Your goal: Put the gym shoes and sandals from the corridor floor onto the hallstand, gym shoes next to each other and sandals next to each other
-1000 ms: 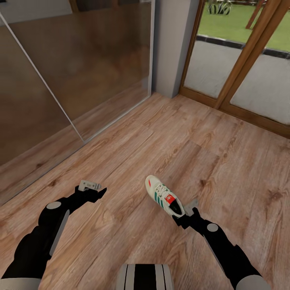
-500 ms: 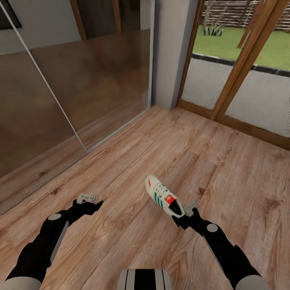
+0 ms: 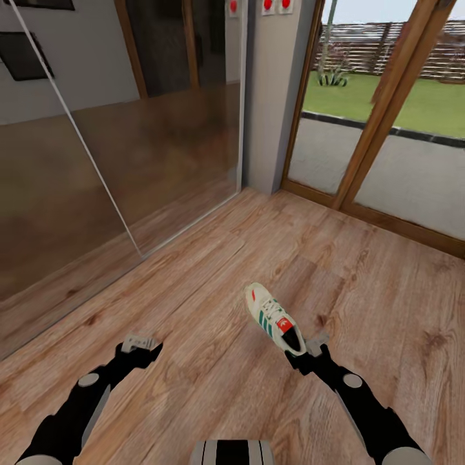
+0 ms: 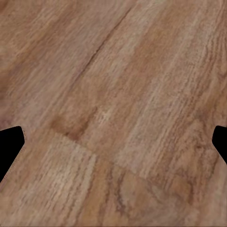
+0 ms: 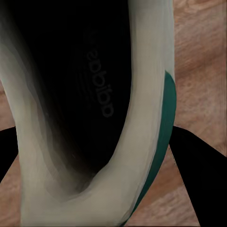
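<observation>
Nearest to us, our two black arms reach out low over the corridor floor [image 3: 194, 310]. The right gripper [image 3: 309, 352] has its jaws clenched on the heel collar of a gym shoe [image 3: 274, 318]; the right wrist view looks straight into the shoe's dark opening [image 5: 71, 94], with the green side stripe [image 5: 165, 118] along one wall and a dark finger [image 5: 198, 184] beside it. The left gripper [image 3: 139, 342] hangs over bare planks, well to the left of the shoe, its jaws released and carrying nothing.

The shoe's long axis runs from the heel at our right gripper to the toe, which points away from us and slightly left, toward the grey wall corner [image 3: 271, 97]. It rides sole-down, seemingly just off the planks.

As we judge it, this is the carry: best to keep the grip on the heel firm and the sole level, and to move gently so the long toe end does not swing or slip.

Beyond the shoe stand a glossy sliding panel [image 3: 129, 142] left of the corner and wood-framed glass doors [image 3: 387, 129] to its right.
</observation>
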You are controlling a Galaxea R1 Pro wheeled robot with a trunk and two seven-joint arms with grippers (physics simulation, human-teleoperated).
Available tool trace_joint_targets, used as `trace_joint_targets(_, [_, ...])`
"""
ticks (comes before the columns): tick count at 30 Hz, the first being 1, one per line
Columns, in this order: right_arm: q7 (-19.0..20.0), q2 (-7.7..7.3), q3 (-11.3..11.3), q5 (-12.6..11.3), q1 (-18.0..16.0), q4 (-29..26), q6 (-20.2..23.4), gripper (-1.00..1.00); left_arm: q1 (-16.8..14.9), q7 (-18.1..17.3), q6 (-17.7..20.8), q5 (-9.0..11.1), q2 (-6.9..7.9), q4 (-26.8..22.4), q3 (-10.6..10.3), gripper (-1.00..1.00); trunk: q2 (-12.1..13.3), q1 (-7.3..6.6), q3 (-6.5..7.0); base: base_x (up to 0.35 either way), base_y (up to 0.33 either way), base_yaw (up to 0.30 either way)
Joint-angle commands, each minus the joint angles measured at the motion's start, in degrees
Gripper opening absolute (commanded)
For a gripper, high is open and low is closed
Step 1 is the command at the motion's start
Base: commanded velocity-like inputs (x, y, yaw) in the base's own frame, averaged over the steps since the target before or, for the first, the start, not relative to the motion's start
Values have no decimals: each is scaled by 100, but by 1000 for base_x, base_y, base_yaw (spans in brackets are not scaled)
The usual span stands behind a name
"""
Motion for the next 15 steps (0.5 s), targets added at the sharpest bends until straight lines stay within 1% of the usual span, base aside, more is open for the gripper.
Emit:
trace_joint_targets(1, [2, -1, -83, 48, 2, 83, -76, -100, 4, -16, -62, -35, -6, 72, 22, 100, 0, -3, 28, 0, 0, 0])
trace_joint_targets(2, [2, 5, -281, 48, 11, 251, -196, -100, 16, 27, -223, -28, -9, 237, 22, 100, 1, -6, 60, 0, 0, 0])
trace_joint_targets(5, [2, 10, -602, 48, 26, 492, -417, -100, 25, 72, -444, -16, -11, 488, 23, 100, 5, -14, 153, 0, 0, 0])
trace_joint_targets(6, [2, 12, -798, 50, 32, 642, -583, -100, 29, 89, -574, -8, -9, 645, 24, 100, 7, -16, 184, 0, 0, 0])
trace_joint_targets(8, [2, 14, -970, 53, 36, 795, -746, -100, 31, 102, -693, -2, -10, 779, 42, 100, 9, -21, 247, 0, 0, 0])
trace_joint_targets(9, [-1, 13, -1101, 56, 39, 955, -900, -100, 30, 111, -787, 2, -11, 872, 73, 100, 11, -24, 278, 0, 0, 0])
trace_joint_targets(11, [-11, 6, -1191, 60, 41, 1126, -1039, -100, 30, 114, -850, 5, -9, 941, 116, 100, 13, -29, 340, 0, 0, 0])
trace_joint_targets(12, [-50, 0, -1250, 62, 42, 1303, -1175, -100, 29, 116, -890, 5, -7, 987, 165, 100, 15, -32, 371, 0, 0, 0])
trace_joint_targets(15, [-198, -10, -1302, 64, 43, 1562, -1391, -100, 32, 118, -928, 3, -6, 1030, 242, 100, 19, -39, 465, 0, 0, 0])
